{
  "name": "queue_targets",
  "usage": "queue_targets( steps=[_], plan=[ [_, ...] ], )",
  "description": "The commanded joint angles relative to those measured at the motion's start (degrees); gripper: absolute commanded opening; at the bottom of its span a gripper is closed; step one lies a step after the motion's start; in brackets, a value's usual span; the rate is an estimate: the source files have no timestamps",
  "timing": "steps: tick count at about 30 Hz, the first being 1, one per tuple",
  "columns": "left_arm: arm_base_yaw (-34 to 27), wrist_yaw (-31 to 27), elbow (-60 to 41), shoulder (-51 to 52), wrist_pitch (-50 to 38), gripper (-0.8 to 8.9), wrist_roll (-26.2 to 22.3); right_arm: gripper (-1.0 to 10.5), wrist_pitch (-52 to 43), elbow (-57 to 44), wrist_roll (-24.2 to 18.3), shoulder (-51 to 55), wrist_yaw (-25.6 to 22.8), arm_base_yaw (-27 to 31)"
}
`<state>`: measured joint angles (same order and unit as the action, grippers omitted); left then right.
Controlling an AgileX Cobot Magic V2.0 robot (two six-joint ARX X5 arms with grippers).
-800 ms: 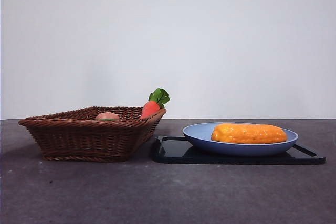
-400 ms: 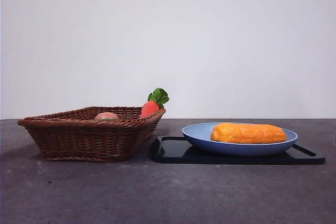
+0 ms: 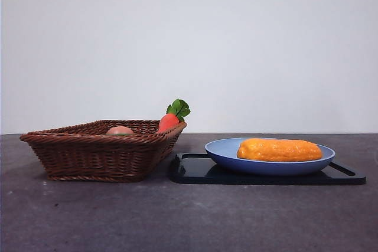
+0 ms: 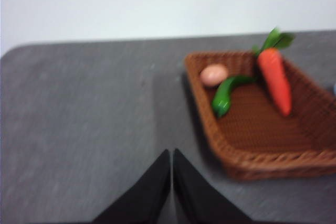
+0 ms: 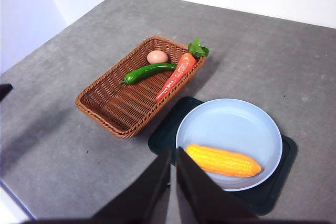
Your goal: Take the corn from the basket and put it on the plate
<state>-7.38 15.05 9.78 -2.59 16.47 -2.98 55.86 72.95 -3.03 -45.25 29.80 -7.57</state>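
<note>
the corn (image 3: 279, 150) lies on its side in the blue plate (image 3: 224, 151), which sits on a black tray (image 3: 195, 169) just beside the basket (image 3: 94, 156). a carrot (image 3: 169, 122), a green pepper (image 5: 147, 72) and a small pinkish item (image 3: 120, 130) lie in the basket. the left gripper (image 4: 171, 156) and right gripper (image 5: 173, 156) hang above the surface (image 3: 177, 216), fingers closed together and holding nothing.

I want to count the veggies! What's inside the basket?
Inside the basket lie a carrot, a green pepper and a small pinkish round thing. The front view's wall hides the pepper.
</note>
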Motion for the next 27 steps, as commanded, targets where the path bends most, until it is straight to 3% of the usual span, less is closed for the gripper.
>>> queue_targets(
  steps=[1,10,27],
  plan=[
    [-0.17,-0.81,-2.6,1.57,-0.87,0.08,0.72,0.0,-0.57,0.98,-0.42,-0.31,0.02,-0.15],
    [-0.15,-1.77,-7.65,2.43,-0.68,0.08,0.74,0.0,-0.59,0.98,-0.42,-0.33,0.02,-0.15],
    [-0.17,-1.73,-7.65,2.4,-1.11,0.08,0.52,0.0,-0.57,0.98,-0.42,-0.33,0.0,-0.15]
  ],
)
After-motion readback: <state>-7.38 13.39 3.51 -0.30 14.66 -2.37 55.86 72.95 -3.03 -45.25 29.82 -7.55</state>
